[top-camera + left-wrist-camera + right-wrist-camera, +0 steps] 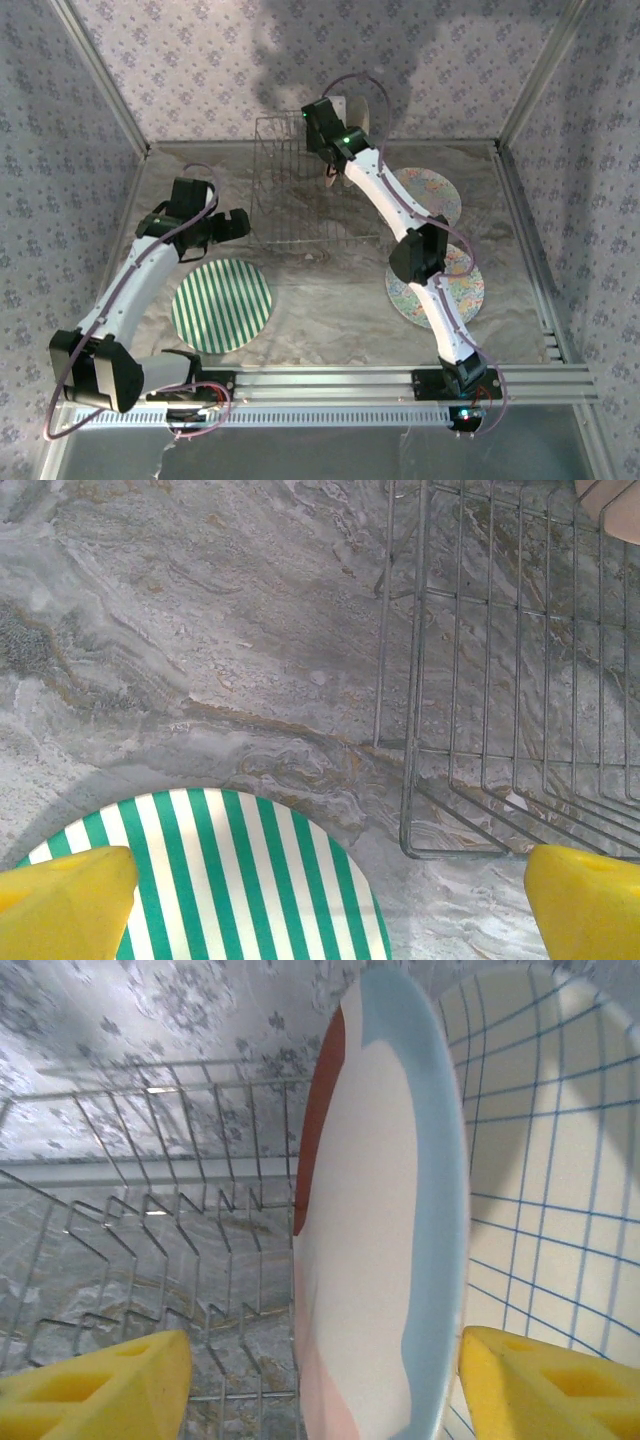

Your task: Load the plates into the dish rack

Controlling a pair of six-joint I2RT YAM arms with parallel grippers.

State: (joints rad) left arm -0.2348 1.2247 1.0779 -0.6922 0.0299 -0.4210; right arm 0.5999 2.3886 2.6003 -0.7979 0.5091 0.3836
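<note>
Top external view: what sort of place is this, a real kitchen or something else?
Probably a robot test cell dressed like a kitchen, not a real one: an aluminium frame borders wallpapered panels around a marble-look table, with a slotted mounting rail at its near edge.

left jaws wide open, right jaws parted

You have nothing to read here: no text, label, brand, number or sign is legible in any view.
</note>
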